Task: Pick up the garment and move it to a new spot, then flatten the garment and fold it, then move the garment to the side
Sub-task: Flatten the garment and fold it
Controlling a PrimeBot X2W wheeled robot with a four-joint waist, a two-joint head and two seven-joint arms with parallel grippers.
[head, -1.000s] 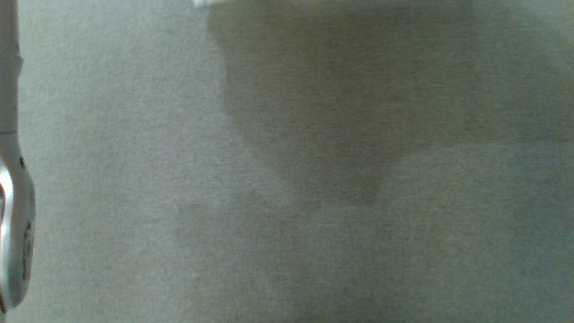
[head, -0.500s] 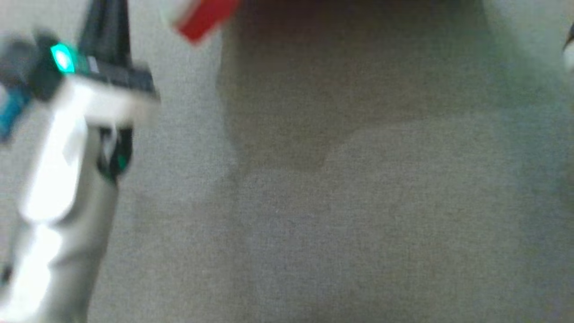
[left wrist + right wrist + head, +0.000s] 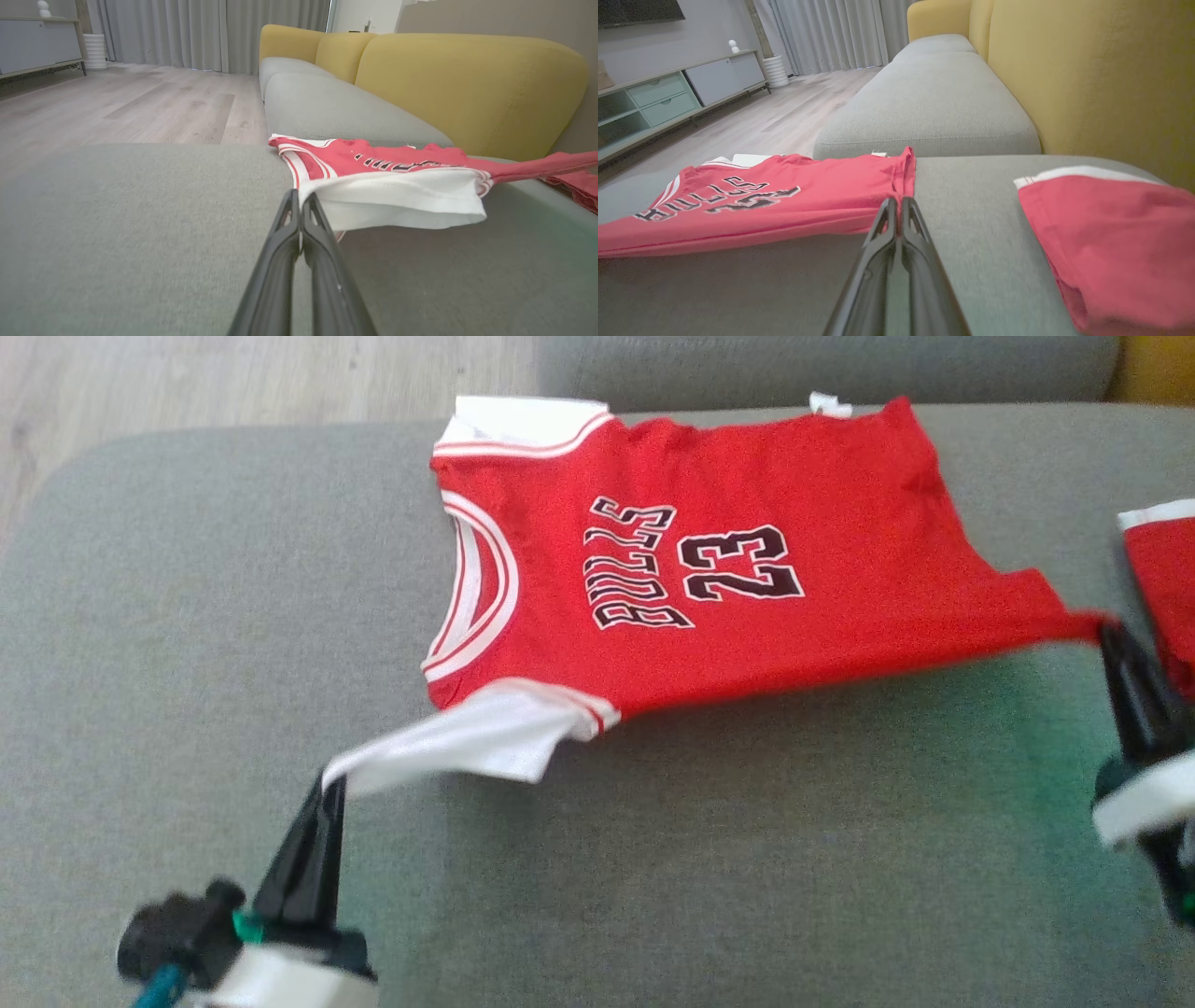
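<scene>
Jersey (image 3: 747,569), red w/ white trim, lies print-up on grey sofa cushion (image 3: 187,616), near edge pulled taut. L gripper (image 3: 331,784) clamped on white sleeve. R gripper (image 3: 1107,635) clamped on hem corner. Second red garment (image 3: 1162,579) near, R side.

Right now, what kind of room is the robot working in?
Probably a home living room: a long sofa with grey seats and yellow backs, a low cabinet with drawers along the wall, and long curtains.
</scene>
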